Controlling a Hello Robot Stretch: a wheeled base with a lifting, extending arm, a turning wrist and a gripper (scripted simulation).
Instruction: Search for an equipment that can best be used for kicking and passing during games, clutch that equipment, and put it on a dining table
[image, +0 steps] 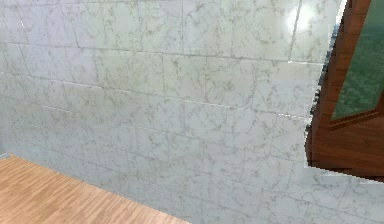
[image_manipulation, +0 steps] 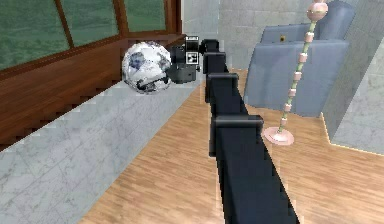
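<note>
In the arm side view a white ball with dark blue patches (image_manipulation: 147, 67) hangs at the far end of my arm (image_manipulation: 235, 130), in front of the tiled wall and the wooden window sill and well above the floor. The gripper (image_manipulation: 176, 60) holds this ball; its dark body sits just left of the white marker squares (image_manipulation: 190, 60). The arm reaches out as a long dark bar from the bottom edge toward the window.
A marble-tiled wall (image: 170, 110) stands close ahead above a strip of wood floor (image: 50, 195). A wood-framed window (image: 352, 90) lies at the forward view's right and along the wall (image_manipulation: 70, 60). A grey-blue armchair (image_manipulation: 300, 60) and a beaded stand (image_manipulation: 293, 85) are farther out on the wood floor.
</note>
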